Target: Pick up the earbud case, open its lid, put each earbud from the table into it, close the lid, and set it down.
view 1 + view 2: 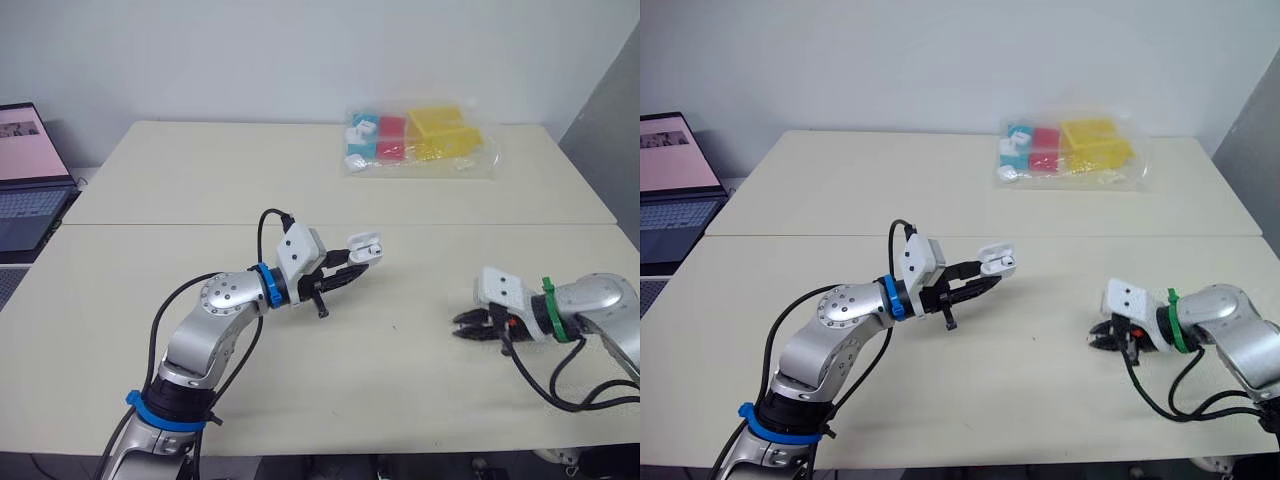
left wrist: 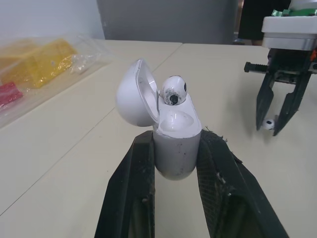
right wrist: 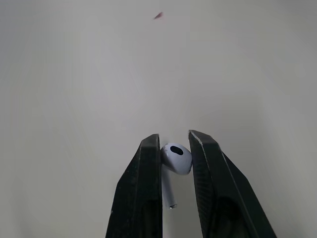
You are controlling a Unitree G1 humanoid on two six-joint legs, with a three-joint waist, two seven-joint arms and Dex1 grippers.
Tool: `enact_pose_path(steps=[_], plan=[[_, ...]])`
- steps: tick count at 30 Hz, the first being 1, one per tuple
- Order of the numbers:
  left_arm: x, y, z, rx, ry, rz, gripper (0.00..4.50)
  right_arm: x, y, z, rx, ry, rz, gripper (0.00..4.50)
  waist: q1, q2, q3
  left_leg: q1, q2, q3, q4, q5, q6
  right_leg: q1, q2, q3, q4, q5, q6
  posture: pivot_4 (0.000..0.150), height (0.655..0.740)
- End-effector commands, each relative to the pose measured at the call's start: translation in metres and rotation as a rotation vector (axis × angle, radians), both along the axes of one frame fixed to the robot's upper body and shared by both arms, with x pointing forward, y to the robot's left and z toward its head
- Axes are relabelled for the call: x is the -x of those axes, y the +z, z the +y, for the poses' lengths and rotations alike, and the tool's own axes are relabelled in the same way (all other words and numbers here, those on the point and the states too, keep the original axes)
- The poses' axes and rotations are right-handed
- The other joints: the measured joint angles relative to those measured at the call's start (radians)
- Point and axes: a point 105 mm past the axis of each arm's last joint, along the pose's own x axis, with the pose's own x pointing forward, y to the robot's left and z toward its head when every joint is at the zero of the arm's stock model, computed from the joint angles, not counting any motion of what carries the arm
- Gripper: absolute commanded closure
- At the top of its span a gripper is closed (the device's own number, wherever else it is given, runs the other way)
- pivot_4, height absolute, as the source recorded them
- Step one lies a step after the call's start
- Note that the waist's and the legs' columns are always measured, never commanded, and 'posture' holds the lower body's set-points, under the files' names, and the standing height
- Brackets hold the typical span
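Note:
My left gripper (image 1: 360, 264) is shut on the white earbud case (image 2: 175, 154) and holds it above the middle of the table. The case's lid (image 2: 132, 94) stands open, and one white earbud (image 2: 174, 90) sits in the case. At the right of the table my right gripper (image 1: 462, 328) is low over the tabletop. Its two black fingers press on either side of a second white earbud (image 3: 177, 157), whose stem points back toward the wrist. I cannot tell whether this earbud is clear of the table.
A clear plastic bag (image 1: 418, 140) of yellow, red and blue boxes lies at the back right. An open laptop (image 1: 25, 180) stands off the table's left edge. A seam (image 1: 450, 224) between two tabletops runs across the middle.

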Motion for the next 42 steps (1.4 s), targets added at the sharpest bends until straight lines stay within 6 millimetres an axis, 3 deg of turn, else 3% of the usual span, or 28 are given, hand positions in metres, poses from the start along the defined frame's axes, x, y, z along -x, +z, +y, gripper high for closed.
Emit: enact_pose_path(steps=[1, 12, 19, 29, 35, 42], plan=[[0.008, 0.011, -0.003, 0.013, -0.03, -0.047, 3.72, 0.0, 0.002, 0.0, 0.025, 0.07, -0.007, 4.05, 0.0, 0.0, 0.0, 0.0, 0.0, 0.0, 0.0, 0.0, 0.0, 0.0, 0.0, 0.0, 0.0, 0.0, 0.0, 0.15, 0.74], [0.012, 0.01, -0.001, 0.0, -0.023, -0.042, 3.72, -0.005, -0.01, -0.005, 0.058, 0.089, 0.038, 4.05, 0.004, 0.0, 0.0, 0.0, 0.0, 0.0, 0.0, 0.0, 0.0, 0.001, -0.001, 0.0, 0.0, 0.002, -0.004, 0.15, 0.74], [0.012, 0.008, 0.0, -0.004, -0.02, -0.036, 3.72, -0.008, -0.008, -0.006, 0.051, 0.1, 0.006, 1.6, 0.002, 0.0, 0.0, 0.003, 0.0, 0.0, 0.001, 0.0, 0.0, 0.003, -0.001, 0.0, 0.001, 0.002, -0.004, 0.15, 0.74], [0.012, 0.004, 0.002, -0.003, -0.008, -0.029, 3.72, -0.001, 0.035, -0.004, 0.073, 0.08, -0.059, 1.56, 0.003, 0.0, 0.0, 0.006, 0.0, 0.0, 0.0, 0.0, 0.0, 0.005, -0.001, 0.001, 0.002, 0.002, -0.004, 0.15, 0.74], [0.013, -0.002, -0.003, -0.02, -0.011, -0.041, 3.72, 0.003, 0.03, -0.003, 0.214, -0.032, -0.02, 1.56, 0.004, 0.0, 0.0, 0.006, 0.0, 0.0, 0.0, 0.0, 0.0, 0.005, -0.001, 0.0, 0.002, 0.002, -0.003, 0.15, 0.74], [0.007, -0.005, -0.007, -0.025, 0.009, -0.067, 3.72, -0.003, 0.016, 0.005, 0.323, -0.027, 0.007, 1.56, 0.003, 0.0, 0.0, 0.006, 0.0, 0.001, 0.001, 0.0, 0.0, 0.005, -0.001, 0.001, 0.002, 0.001, -0.002, 0.15, 0.74]])
